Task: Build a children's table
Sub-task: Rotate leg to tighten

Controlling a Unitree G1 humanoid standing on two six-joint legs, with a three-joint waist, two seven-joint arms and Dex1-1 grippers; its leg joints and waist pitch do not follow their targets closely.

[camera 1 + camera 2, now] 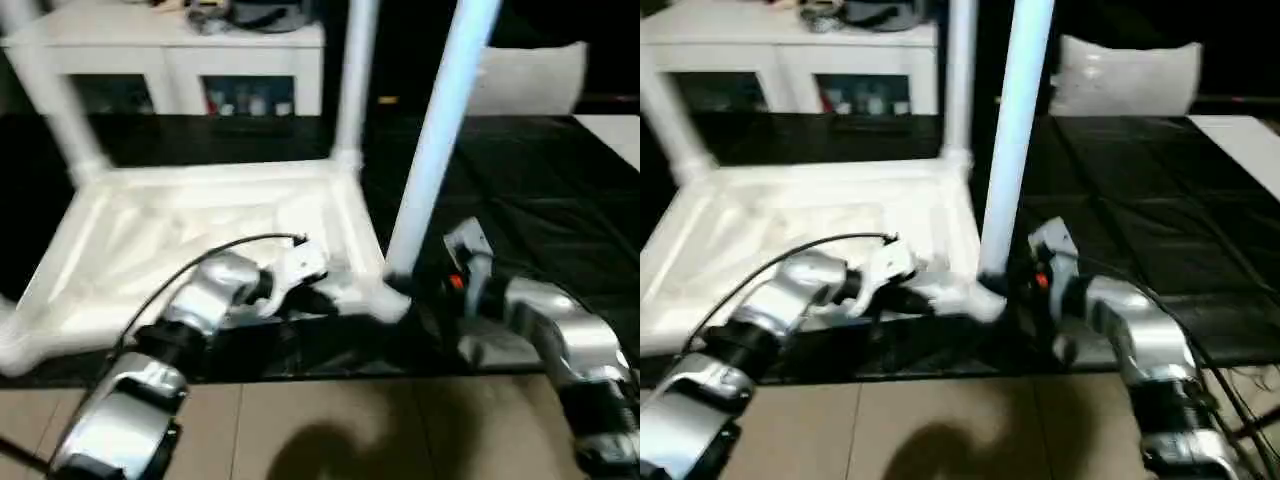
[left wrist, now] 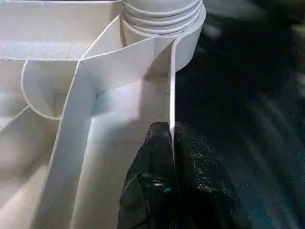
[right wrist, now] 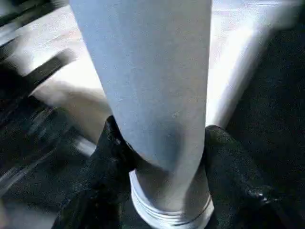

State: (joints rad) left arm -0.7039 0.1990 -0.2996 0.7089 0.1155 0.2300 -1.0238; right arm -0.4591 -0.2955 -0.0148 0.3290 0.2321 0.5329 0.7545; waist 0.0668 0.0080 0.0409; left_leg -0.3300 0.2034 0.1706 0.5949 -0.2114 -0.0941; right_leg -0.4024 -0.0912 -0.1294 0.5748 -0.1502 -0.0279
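The white tabletop (image 1: 180, 230) lies upside down on a black mat, ribbed underside up. White legs stand in its far left (image 1: 55, 100), far right (image 1: 355, 80) and near right (image 1: 435, 150) corner sockets. My left gripper (image 2: 172, 138) is shut on the thin rim wall of the tabletop (image 2: 119, 62), just beside the near right socket (image 2: 162, 19). My right gripper (image 3: 162, 138) reaches in from the right and is shut on the near right leg (image 3: 147, 71) low down, one black finger (image 3: 228, 162) on each side, just above its threaded end.
A white cabinet with glass doors (image 1: 170, 60) stands behind the tabletop. A white cushion-like thing (image 1: 530, 75) sits at the back right. The black mat (image 1: 520, 200) spreads to the right; tan floor tiles (image 1: 330, 430) lie in front.
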